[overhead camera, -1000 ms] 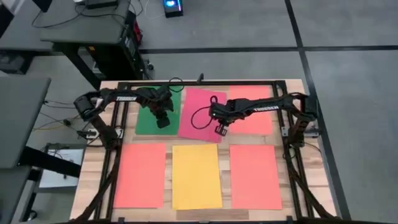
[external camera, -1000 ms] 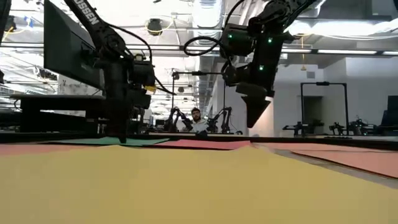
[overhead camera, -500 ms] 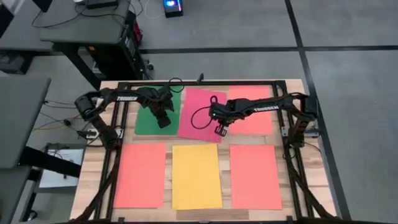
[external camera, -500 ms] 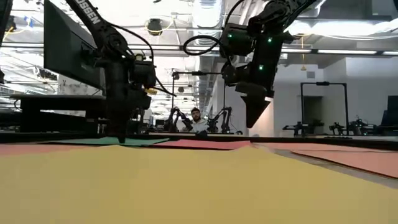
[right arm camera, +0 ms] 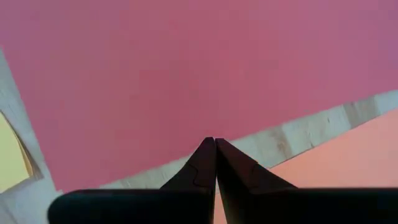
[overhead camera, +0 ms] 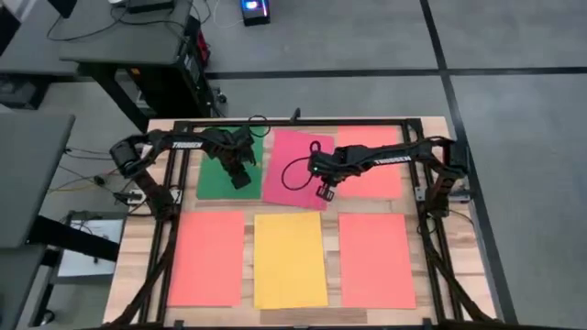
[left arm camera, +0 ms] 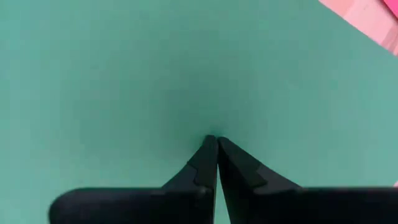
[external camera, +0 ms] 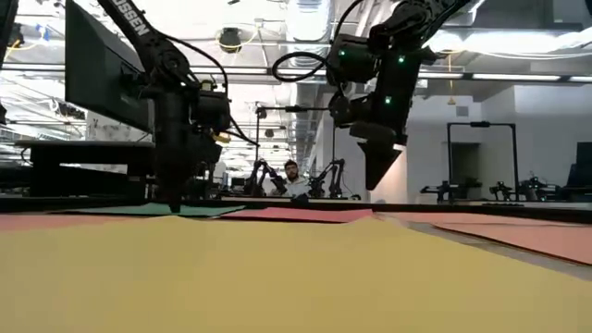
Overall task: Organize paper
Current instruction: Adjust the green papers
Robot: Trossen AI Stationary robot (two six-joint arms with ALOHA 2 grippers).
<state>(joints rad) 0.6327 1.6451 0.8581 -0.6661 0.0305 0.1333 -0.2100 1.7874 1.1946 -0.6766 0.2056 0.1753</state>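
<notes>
Several sheets of paper lie flat on the wooden table. The far row has a green sheet (overhead camera: 220, 170), a pink-red one (overhead camera: 293, 165) and an orange one (overhead camera: 376, 160). The near row has an orange sheet (overhead camera: 206, 257), a yellow one (overhead camera: 290, 259) and another orange one (overhead camera: 376, 259). My left gripper (overhead camera: 240, 181) is shut, its tips down on the green sheet (left arm camera: 124, 74). My right gripper (overhead camera: 323, 192) is shut and hangs above the near edge of the pink-red sheet (right arm camera: 186, 62), clear of it in the low view (external camera: 373, 185). My left gripper presses its shut fingertips (left arm camera: 205, 152) down on the green sheet's top face (left arm camera: 214, 124), in the sheet's near right part. The fingers come from above, pointing down (external camera: 174, 205). The sheet lies flat on the table under them.
A black frame (overhead camera: 293, 122) runs round the table and carries both arms. Strips of bare wood (right arm camera: 298, 134) show between the sheets. Desks and equipment stand beyond the table's far and left sides.
My left gripper, still shut and pressing down, has moved a little toward the table's left edge. The green sheet has slid flat along with it, away from the pink-red sheet.
</notes>
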